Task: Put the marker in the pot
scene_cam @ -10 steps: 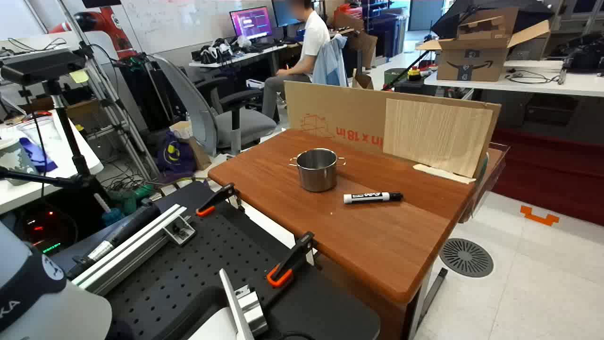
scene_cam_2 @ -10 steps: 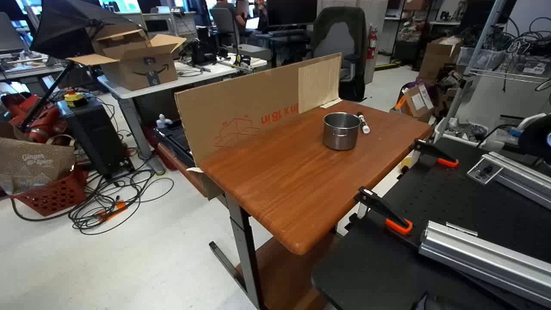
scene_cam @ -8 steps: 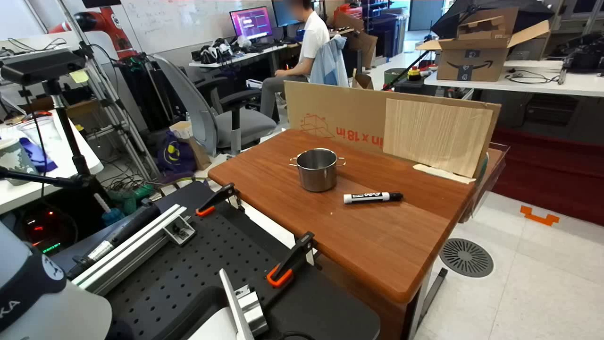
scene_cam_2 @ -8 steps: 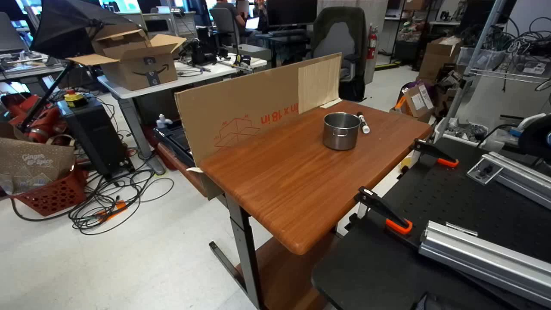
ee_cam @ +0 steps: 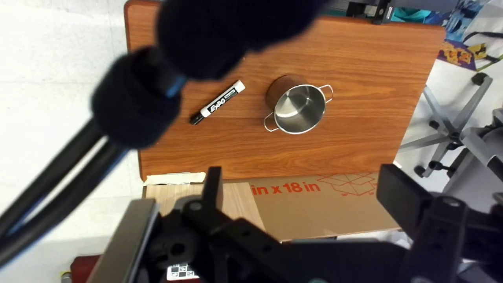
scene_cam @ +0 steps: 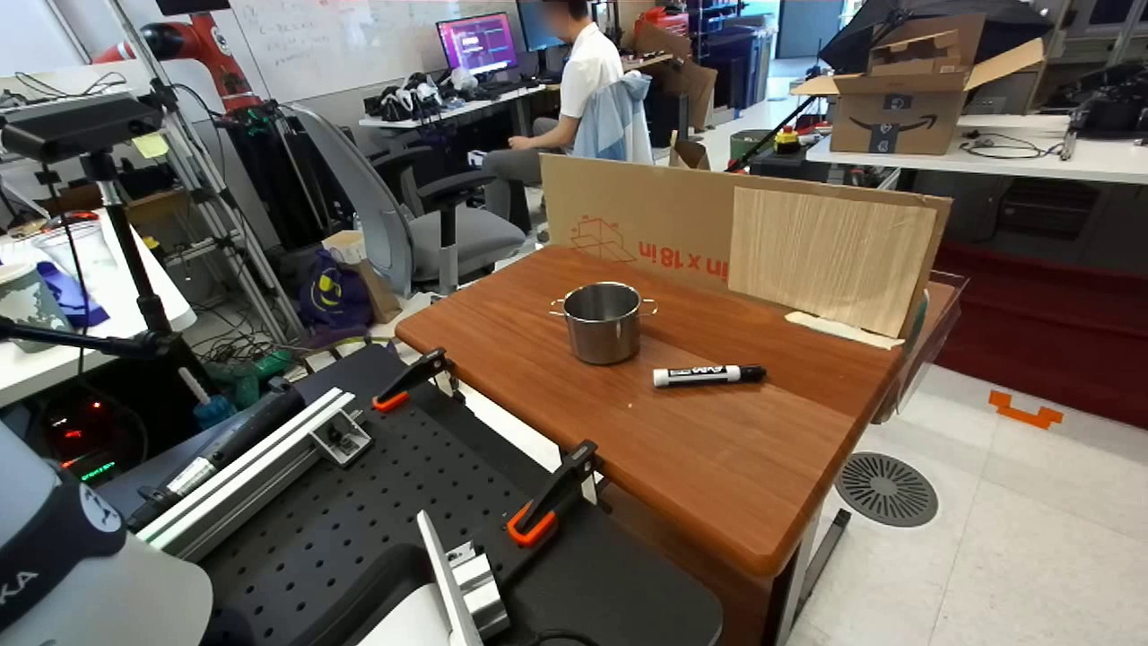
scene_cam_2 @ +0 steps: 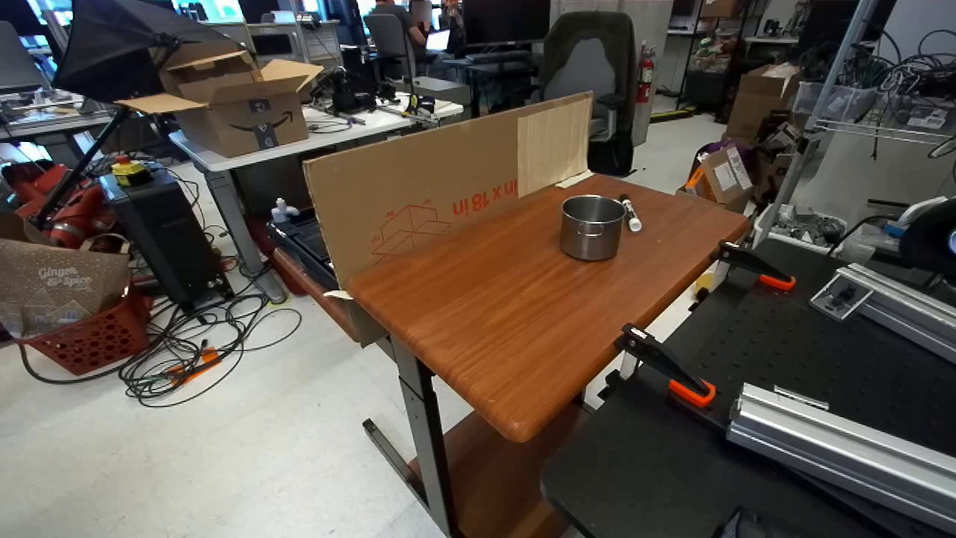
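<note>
The marker (scene_cam: pixel 708 376) is a white and black pen lying flat on the brown table. It also shows in an exterior view (scene_cam_2: pixel 631 213) and in the wrist view (ee_cam: pixel 218 102). The pot (scene_cam: pixel 604 334) is a shiny metal cylinder with two thin wire handles, standing upright beside the marker, apart from it. It also shows in an exterior view (scene_cam_2: pixel 590 237) and in the wrist view (ee_cam: pixel 308 114), where its visible inside holds nothing. My gripper (ee_cam: pixel 300 169) shows only in the wrist view. Its jaws are wide apart with nothing between them, high above the table.
A cardboard panel (scene_cam: pixel 637 211) stands along the table's (scene_cam: pixel 700 467) far edge, with a wood-grain sheet (scene_cam: pixel 830 260) on it. Black and orange clamps (scene_cam: pixel 552 493) sit at the near edge. A metal rail (scene_cam: pixel 260 467) lies on the black perforated board (scene_cam: pixel 386 520).
The marker and the pot have not moved. In an exterior view, the person seated in the background has shifted slightly.
</note>
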`<state>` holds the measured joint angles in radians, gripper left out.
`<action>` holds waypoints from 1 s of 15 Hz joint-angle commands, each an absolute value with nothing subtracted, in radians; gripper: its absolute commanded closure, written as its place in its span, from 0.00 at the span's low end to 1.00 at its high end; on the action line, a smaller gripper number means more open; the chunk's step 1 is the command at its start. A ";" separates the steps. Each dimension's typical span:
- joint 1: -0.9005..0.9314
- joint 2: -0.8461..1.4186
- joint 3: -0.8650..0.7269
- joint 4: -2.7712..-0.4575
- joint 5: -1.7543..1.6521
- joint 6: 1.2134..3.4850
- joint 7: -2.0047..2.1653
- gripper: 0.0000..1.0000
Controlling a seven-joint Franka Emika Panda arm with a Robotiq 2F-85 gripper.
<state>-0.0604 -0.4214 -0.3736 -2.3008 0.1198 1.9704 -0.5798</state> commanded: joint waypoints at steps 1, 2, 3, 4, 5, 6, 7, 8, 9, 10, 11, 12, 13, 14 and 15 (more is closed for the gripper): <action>-0.103 -0.405 -0.341 -2.320 0.131 2.057 -0.496 0.00; -0.108 -0.396 -0.338 -2.328 0.131 2.087 -0.463 0.00; -0.111 -0.381 -0.334 -2.331 0.129 2.110 -0.431 0.00; -0.113 -0.365 -0.330 -2.336 0.130 2.133 -0.400 0.00; -0.114 -0.347 -0.327 -2.334 0.130 2.145 -0.373 0.00; -0.115 -0.320 -0.326 -2.332 0.138 2.162 -0.345 0.00; -0.115 -0.298 -0.325 -2.327 0.144 2.169 -0.320 0.00; -0.116 -0.268 -0.324 -2.327 0.151 2.187 -0.293 0.00; -0.118 -0.245 -0.321 -2.326 0.152 2.198 -0.268 0.00; -0.120 -0.208 -0.320 -2.328 0.157 2.226 -0.242 0.00; -0.122 -0.173 -0.318 -2.325 0.166 2.244 -0.220 0.00; -0.126 -0.136 -0.313 -2.322 0.171 2.262 -0.194 0.00; -0.129 -0.104 -0.308 -2.320 0.178 2.279 -0.177 0.00; -0.132 -0.068 -0.300 -2.318 0.180 2.303 -0.161 0.00; -0.129 -0.030 -0.290 -2.308 0.181 2.314 -0.172 0.00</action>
<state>-0.1025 -0.1124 -0.3325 -2.3402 0.1587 2.2761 -0.1928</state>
